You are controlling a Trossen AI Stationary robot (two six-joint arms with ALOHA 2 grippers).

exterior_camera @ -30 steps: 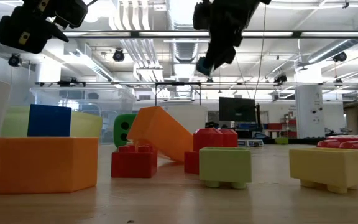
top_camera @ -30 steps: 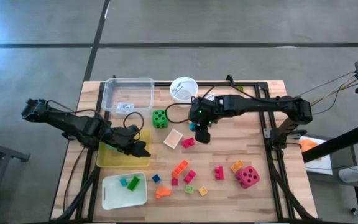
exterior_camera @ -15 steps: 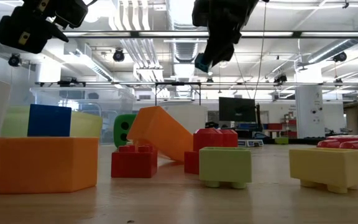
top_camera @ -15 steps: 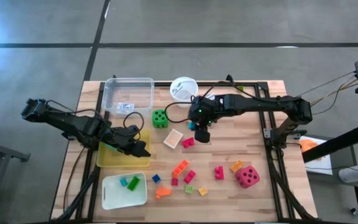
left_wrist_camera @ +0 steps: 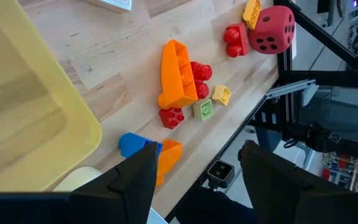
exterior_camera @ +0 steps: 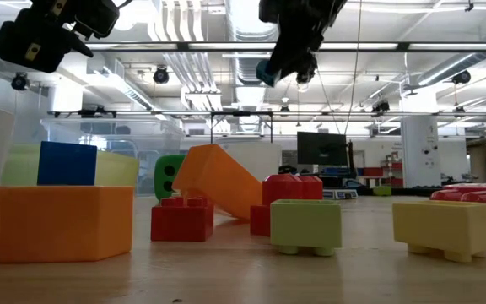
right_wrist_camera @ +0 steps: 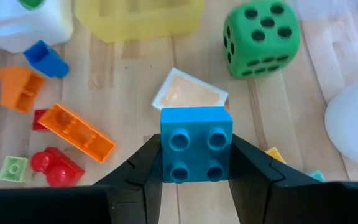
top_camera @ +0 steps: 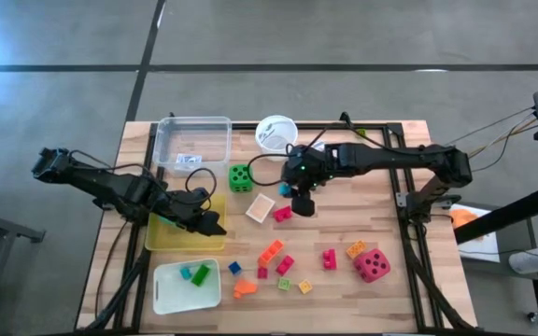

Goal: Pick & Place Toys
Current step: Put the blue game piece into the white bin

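My right gripper (top_camera: 299, 198) hangs over the middle of the table, shut on a small blue studded brick (right_wrist_camera: 196, 146). The low view shows that brick (exterior_camera: 267, 72) high above the tabletop. My left gripper (top_camera: 215, 224) is open with nothing between its fingers, above the right edge of the yellow tray (top_camera: 168, 235). Loose toys rest on the wood: a green die (top_camera: 239, 177), a red die (top_camera: 372, 265), a card pack (top_camera: 261, 207), and small blocks (top_camera: 271, 250) toward the near edge. My right gripper pinches the blue brick between its two fingers (right_wrist_camera: 143, 171), one on each of two opposite side walls (right_wrist_camera: 164, 155). The studded top faces the wrist camera. The fingers slant down from the table's right side. The brick is lifted clear of the table.
A clear tray (top_camera: 192, 142) and a white cup (top_camera: 276, 133) stand at the far edge. A white tray (top_camera: 183, 289) with a few blocks sits near left. To the near right of my left gripper lie a blue block (left_wrist_camera: 135, 144) and an orange block (left_wrist_camera: 178, 71).
My right gripper has risen a little with the blue brick, which stays pinched and clear of the table. My left arm has kept still.
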